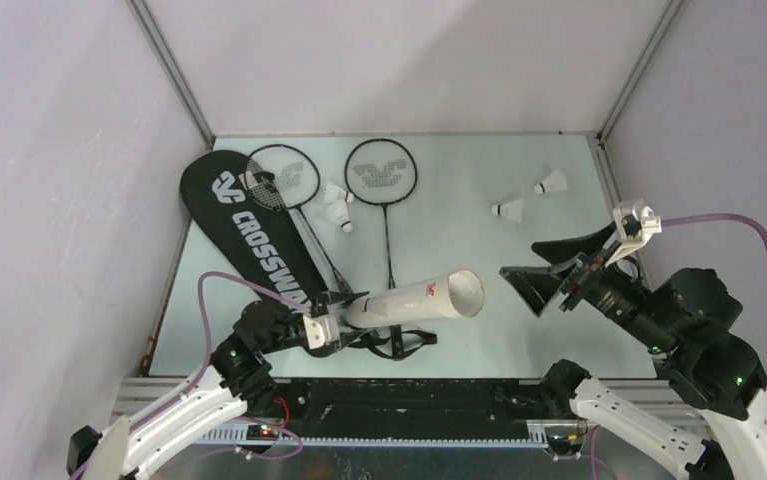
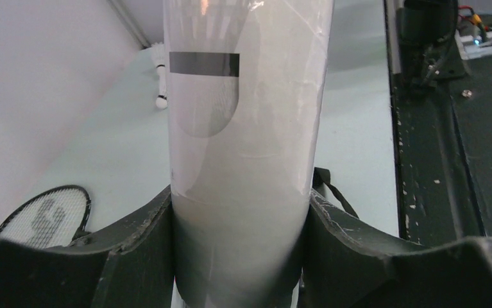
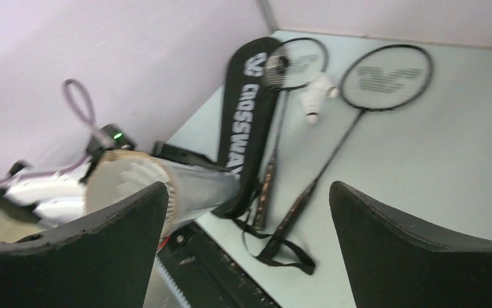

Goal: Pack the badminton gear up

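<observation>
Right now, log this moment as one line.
left gripper: shut on tube | right gripper: open, empty, near tube mouth | shuttlecocks: four loose on table

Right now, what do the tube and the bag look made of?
The tube: opaque cardboard, probably, milky white with a slight sheen; in the left wrist view a shuttlecock-like shape is printed on its wall. The bag: likely black woven fabric, matte, with printed white lettering and limp straps at its near end; the weave itself is too fine to see.

White tube [image 1: 414, 298] — black bag [image 1: 249, 225]
</observation>
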`<state>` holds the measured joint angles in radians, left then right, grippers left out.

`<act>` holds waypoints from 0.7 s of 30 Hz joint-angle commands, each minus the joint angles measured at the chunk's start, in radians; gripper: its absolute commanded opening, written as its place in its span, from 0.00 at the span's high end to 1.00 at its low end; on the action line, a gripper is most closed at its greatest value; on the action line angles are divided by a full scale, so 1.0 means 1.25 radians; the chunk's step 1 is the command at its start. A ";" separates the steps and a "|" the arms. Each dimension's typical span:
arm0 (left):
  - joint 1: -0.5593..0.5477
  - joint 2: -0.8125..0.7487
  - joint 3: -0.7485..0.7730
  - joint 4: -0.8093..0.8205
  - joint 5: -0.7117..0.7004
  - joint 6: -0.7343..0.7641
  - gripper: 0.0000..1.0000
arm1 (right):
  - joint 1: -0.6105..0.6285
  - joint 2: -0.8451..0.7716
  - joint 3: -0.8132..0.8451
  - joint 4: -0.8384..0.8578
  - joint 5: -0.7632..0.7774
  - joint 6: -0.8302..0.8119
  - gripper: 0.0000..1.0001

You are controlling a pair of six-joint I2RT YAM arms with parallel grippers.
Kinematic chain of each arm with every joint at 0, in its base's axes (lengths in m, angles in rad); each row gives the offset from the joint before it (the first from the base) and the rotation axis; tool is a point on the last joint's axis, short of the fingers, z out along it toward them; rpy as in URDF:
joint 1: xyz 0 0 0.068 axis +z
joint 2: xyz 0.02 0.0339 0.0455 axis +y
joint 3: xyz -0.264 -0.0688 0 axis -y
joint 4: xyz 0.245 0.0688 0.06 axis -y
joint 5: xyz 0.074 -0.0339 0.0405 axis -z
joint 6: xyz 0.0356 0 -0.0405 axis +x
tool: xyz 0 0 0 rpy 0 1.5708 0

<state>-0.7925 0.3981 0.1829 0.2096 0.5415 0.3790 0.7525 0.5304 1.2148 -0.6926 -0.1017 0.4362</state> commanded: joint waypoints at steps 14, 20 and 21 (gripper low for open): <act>-0.002 -0.037 -0.057 0.307 -0.284 -0.189 0.77 | -0.653 0.525 -0.077 0.223 -0.158 0.003 0.01; -0.003 -0.006 -0.047 0.291 -0.296 -0.179 0.77 | -0.734 0.896 0.008 0.378 -0.224 0.008 0.06; -0.003 -0.003 -0.046 0.288 -0.300 -0.179 0.77 | -0.734 0.927 0.042 0.379 -0.219 0.004 0.06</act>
<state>-0.7937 0.3779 0.1043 0.5007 0.2054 0.1650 -0.1440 1.5410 1.1416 -0.3538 -0.2768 0.4366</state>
